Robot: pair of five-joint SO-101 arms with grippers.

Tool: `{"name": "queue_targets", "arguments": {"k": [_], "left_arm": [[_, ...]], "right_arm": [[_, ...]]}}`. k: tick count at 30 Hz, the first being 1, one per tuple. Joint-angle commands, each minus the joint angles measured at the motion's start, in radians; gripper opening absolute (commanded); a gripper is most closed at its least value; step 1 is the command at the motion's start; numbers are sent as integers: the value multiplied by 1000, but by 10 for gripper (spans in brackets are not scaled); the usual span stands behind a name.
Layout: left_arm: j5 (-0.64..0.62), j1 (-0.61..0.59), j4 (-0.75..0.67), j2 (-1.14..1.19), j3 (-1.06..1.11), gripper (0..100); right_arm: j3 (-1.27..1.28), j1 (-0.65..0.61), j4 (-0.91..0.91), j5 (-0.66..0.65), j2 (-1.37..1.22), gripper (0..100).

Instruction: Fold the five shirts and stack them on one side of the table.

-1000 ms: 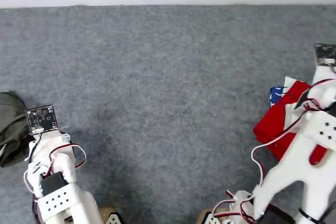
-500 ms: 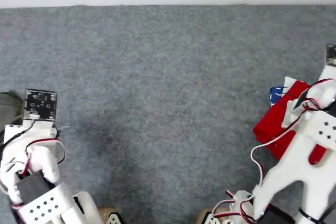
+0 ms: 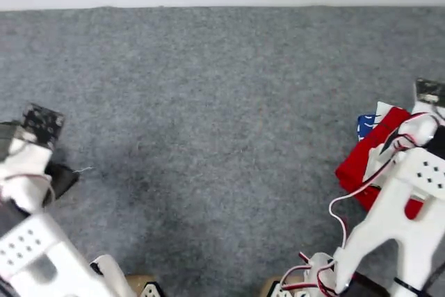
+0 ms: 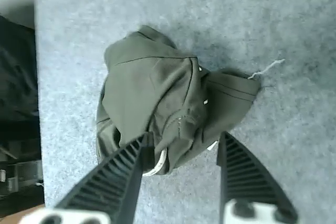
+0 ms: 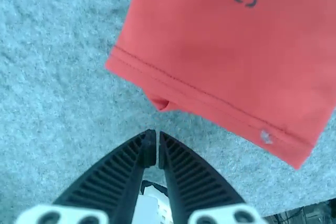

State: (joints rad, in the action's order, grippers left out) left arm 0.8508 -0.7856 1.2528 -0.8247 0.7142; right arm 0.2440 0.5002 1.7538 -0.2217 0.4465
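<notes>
left claw (image 4: 181, 141) hangs half open over the crumpled olive shirt (image 4: 157, 98), its two fingers straddling the nearest lobe of the heap, which bunches up directly ahead of the tips and close to the edge of the grey table (image 4: 294, 19). the right claw (image 5: 156, 139) is pinched shut on nothing, its tips just short of the hem of the folded red shirt (image 5: 231, 51); seen from above, a blue shirt (image 3: 366, 126) peeks out at the far edge of the red one.

the step in hand looks like taking up the olive shirt so it can be spread and folded. it would likely go best if the claw came straight down while wide, then closed on one thin fold, a hem or collar rather than the thick middle, so the cloth opens out when lifted instead of rising as a ball. drawing it away from the table's edge toward the bare middle should keep it from slipping off. the right claw seems best kept off the red shirt, so the stack is not disturbed.
</notes>
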Motion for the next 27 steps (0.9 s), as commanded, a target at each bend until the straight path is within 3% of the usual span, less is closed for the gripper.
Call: {"name": "queue_targets", "arguments": {"k": [1,15,27], "left_arm": [[9,-5,55,181,-183,204],[8,9,110,569,-288,200],[-43,2,103,621,-364,199]], "right_arm": [[-12,-8,39,8,36,14],[2,-5,41,2,306,14],[238,-8,41,-9,510,18]]}}
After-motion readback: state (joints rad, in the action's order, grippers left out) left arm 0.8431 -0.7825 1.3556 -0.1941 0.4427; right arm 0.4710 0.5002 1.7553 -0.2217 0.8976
